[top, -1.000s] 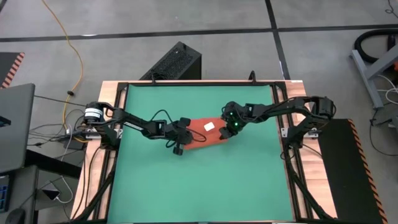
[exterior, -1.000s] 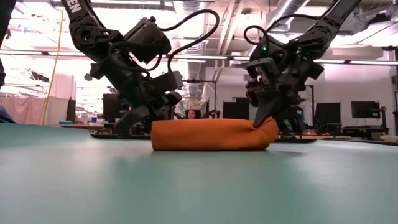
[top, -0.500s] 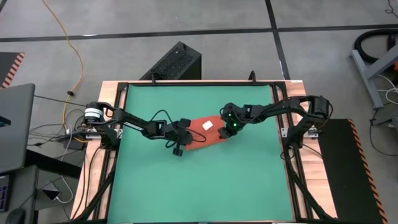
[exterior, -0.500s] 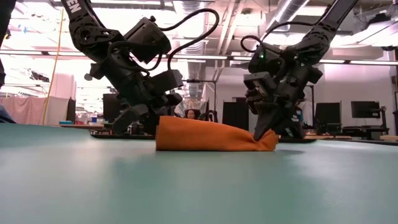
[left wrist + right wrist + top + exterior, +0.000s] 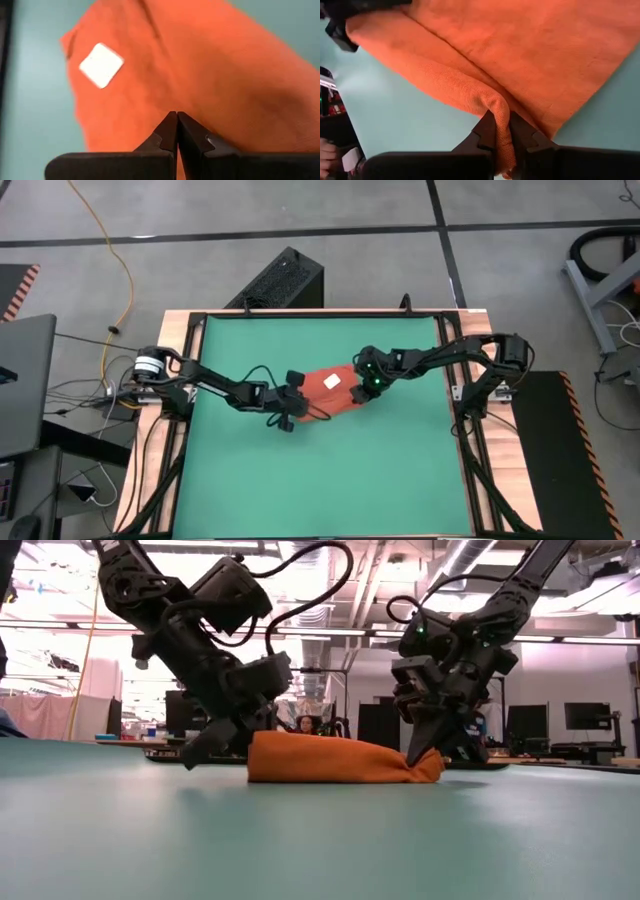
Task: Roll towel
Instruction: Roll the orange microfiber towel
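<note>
Orange-red cloth is pinched between my right gripper's [image 5: 502, 131] two dark fingers: in the right wrist view a raised fold of the towel [image 5: 330, 392] runs straight into the narrow gap between the tips, so I read that gripper [image 5: 366, 390] as clamped on the towel's edge at its right end. In the low view it comes down steeply onto that end [image 5: 425, 755], where the cloth tapers to a low point. My left gripper [image 5: 177, 125] has its fingers pressed tip to tip with nothing between them; it sits over the towel's left end, and I cannot tell whether the tips touch the cloth. From overhead it lies at the towel's left edge [image 5: 290, 408]. Between both grippers the towel lies as a thick, partly rolled bundle near the middle of the green mat [image 5: 250, 480], thicker on the left, with its small white tag [image 5: 332, 381] facing up.
</note>
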